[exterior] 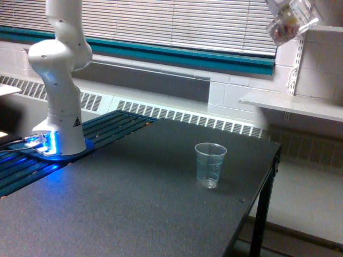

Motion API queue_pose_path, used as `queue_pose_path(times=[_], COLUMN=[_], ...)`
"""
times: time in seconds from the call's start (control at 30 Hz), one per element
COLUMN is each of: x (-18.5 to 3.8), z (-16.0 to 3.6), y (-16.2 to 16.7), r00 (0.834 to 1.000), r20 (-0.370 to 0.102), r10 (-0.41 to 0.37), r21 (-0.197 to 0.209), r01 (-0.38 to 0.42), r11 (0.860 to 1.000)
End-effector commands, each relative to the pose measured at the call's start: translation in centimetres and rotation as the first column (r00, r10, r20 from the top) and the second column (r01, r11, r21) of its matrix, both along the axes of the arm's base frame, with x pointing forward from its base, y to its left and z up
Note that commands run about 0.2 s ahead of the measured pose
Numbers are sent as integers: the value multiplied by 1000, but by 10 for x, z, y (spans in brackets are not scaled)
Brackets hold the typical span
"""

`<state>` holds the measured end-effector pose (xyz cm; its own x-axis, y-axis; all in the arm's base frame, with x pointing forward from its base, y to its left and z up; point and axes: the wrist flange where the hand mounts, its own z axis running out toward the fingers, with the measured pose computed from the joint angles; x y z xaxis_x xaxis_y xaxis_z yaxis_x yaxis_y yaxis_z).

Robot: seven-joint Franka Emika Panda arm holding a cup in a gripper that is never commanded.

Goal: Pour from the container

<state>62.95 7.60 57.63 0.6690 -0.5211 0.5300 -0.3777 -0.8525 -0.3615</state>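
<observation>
The container [288, 22] is a small clear plastic cup with brownish-red and tan bits showing through its walls. It hangs tilted high in the exterior view's upper right corner, well above the table. My gripper [292, 5] is shut on it, mostly cut off by the top edge of the view. A clear ribbed plastic cup [210, 165] stands upright on the dark table [134, 203], far below the container and to its left. It looks empty.
The arm's white base [60, 80] stands on a blue-lit mount at the exterior view's left. The table's right edge [268, 182] drops off just beyond the ribbed cup. A white shelf [292, 104] juts from the wall at right.
</observation>
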Motion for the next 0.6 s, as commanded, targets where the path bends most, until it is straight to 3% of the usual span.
queue_pose_path(times=[0.03,0.23,0.6], x=[-13,-29,-61], z=[-6,-29,-73], y=[1,4,12], r00=[1000,998,989], r20=[-2,-27,-80], r10=[30,65,122], r21=[-29,-51,-32], r01=[-30,-66,-125], r11=[999,997,992])
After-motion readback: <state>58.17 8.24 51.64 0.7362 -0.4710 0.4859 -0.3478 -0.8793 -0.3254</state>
